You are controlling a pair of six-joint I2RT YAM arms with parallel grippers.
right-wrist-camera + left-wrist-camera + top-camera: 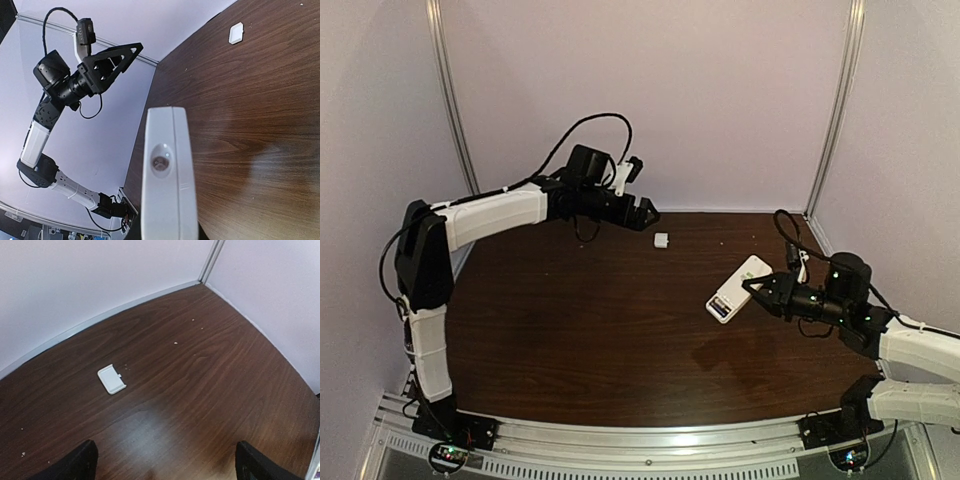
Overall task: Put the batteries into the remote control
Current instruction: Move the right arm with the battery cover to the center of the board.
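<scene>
Hanging above the back-centre part of the table (570, 340), the left gripper (642, 213) holds nothing. Its jaws are wide apart: in the left wrist view its dark fingers (75, 464) sit at the two bottom corners with bare wood between them. The left arm (490, 215) runs from the near-left base up and across toward the back wall (720, 100).

Just right of that gripper, a small flat white piece (661, 240) lies alone on the table near the back edge. The left wrist view shows it squarish with a small tab on one side. A few pale crumbs (176, 343) are scattered on the wood beyond it.

Further right, the remote (738, 290) is held diagonally at right-centre, face up, with a dark panel at its near-left end. The right gripper (758, 288) is at the remote's far-right part, clamped on it.

In the right wrist view the remote's end face fills the centre close to the lens, with a seam down it and a small round window. The fingers just show at the bottom edge of that frame. The remote is lifted well off the table.
</scene>
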